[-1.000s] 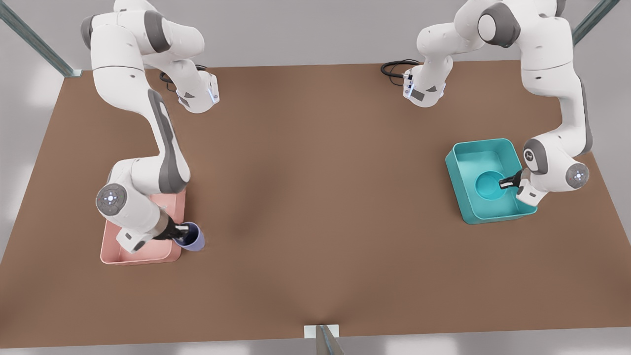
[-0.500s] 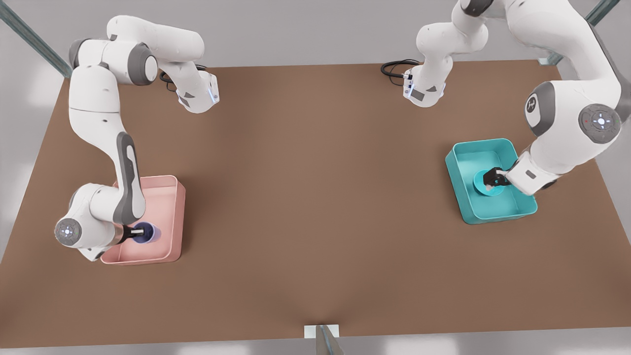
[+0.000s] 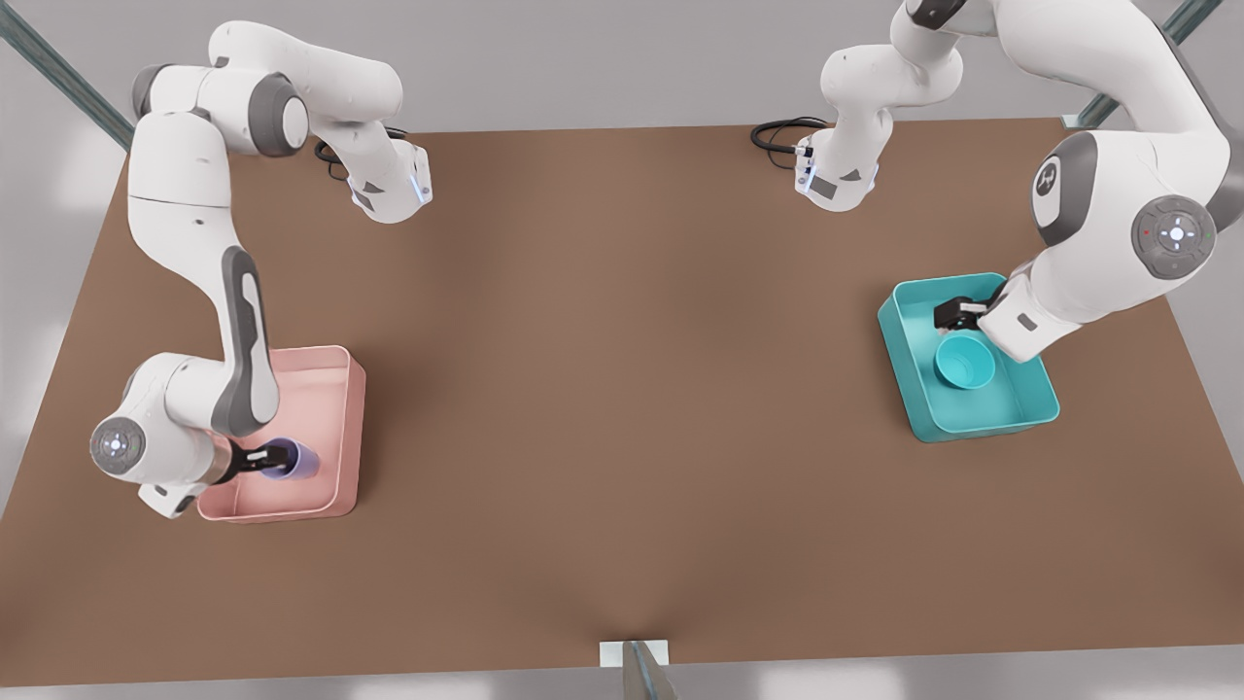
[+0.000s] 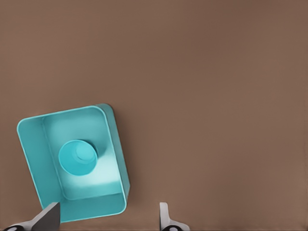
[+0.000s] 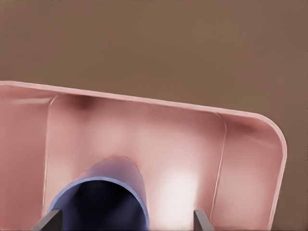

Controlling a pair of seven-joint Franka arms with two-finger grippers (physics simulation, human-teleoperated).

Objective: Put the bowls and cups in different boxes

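At the near corner of the brown counter [image 3: 622, 408], on the front view's left, the lavender cup [image 3: 290, 459] sits inside the pink box [image 3: 345, 457]. The right gripper [image 3: 260, 461] is at its rim, fingers [image 5: 48, 221] spread wide to either side; whether they touch the cup is hard to tell. Farther back on the front view's right, the teal bowl [image 3: 965, 364] rests in the teal box [image 3: 909, 379], and the left gripper [image 3: 954, 314] hovers just beyond it, fingers [image 4: 47, 217] parted and holding nothing.

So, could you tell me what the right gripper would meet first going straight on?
Probably the lavender cup, between the open fingers of the right gripper in the pink box; depth unclear.
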